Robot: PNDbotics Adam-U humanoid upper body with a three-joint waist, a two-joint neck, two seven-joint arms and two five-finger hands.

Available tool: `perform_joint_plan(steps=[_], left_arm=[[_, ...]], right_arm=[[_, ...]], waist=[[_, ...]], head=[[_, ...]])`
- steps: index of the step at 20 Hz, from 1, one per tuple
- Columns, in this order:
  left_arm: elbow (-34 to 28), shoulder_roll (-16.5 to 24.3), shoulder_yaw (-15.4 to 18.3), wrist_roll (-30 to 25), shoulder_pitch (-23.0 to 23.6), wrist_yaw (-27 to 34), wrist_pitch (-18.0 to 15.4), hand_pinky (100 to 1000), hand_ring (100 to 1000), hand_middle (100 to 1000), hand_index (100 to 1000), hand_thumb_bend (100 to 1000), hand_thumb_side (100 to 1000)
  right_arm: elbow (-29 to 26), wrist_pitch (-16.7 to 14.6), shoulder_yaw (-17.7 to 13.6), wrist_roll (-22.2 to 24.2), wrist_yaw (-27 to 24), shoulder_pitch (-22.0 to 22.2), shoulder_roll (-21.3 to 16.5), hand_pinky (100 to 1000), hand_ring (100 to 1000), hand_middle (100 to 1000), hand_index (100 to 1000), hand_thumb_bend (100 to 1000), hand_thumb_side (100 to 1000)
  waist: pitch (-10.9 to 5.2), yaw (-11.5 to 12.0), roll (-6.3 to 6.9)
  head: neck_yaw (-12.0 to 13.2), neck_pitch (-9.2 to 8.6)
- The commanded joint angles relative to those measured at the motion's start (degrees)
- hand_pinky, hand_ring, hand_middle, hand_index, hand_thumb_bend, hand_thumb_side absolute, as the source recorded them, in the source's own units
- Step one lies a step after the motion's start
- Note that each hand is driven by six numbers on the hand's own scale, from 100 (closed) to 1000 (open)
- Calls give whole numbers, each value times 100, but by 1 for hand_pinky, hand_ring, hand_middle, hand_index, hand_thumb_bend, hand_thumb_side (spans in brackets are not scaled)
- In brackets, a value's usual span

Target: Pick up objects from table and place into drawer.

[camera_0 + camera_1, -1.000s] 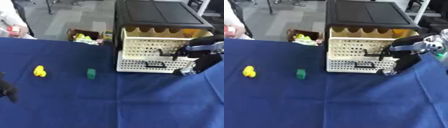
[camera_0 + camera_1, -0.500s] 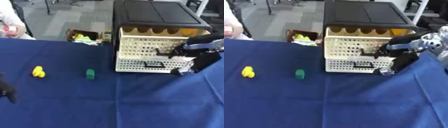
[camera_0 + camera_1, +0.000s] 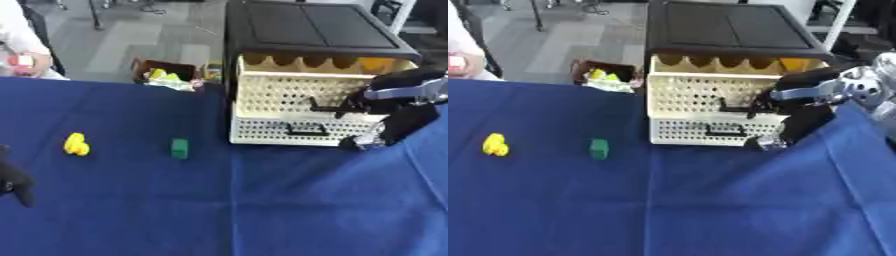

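Two small items, a yellow piece [image 3: 76, 144] and a green block [image 3: 179, 148], lie well left of the right hand [image 3: 385, 102]; likely light, rigid, best pinched across the sides. That hand curls on the upper drawer handle [image 3: 325, 107].

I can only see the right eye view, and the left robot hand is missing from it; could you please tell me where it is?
Observer: The left eye view shows the left robot hand as a dark shape at the lower left edge, over the blue cloth.
Operator: Thank you. Is it touching either toy?
Observer: No. The yellow toy lies apart from it, farther up the cloth and to its right.
Operator: And the green block?
Observer: The green block is farther still, beyond the yellow toy towards the drawers.
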Motion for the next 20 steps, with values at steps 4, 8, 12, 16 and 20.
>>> perform_joint_plan(steps=[4, 8, 12, 16, 20], left_arm=[[-115, 75, 6, -7, -32, -36, -3, 436, 579, 519, 799, 100, 823], [-115, 75, 6, -7, -33, -44, 4, 436, 579, 519, 799, 100, 825], [-115, 74, 5, -12, -31, -56, 20, 436, 579, 519, 799, 100, 828], [-115, 72, 10, -7, -28, -66, 27, 435, 580, 519, 799, 100, 829], [-115, 67, 9, -8, -32, -73, 34, 435, 581, 519, 799, 100, 830]], right_arm=[[9, -19, -39, 53, -80, -100, -117, 267, 100, 100, 889, 425, 772], [-25, 33, -9, 55, -298, -101, -130, 265, 100, 100, 897, 434, 757], [-59, 74, 3, 55, -360, -104, -149, 266, 100, 100, 903, 437, 757], [-131, 79, -16, 55, -335, -105, -164, 271, 100, 100, 910, 443, 756], [-190, 77, -25, 55, -271, -86, -186, 276, 100, 100, 912, 459, 749]], waist=[[-130, 35, 17], [-131, 29, 14], [-132, 20, 13], [-131, 14, 15], [-124, -4, 20]], head=[[-14, -81], [-17, -78], [-24, -80], [-17, -59], [-14, -50]])
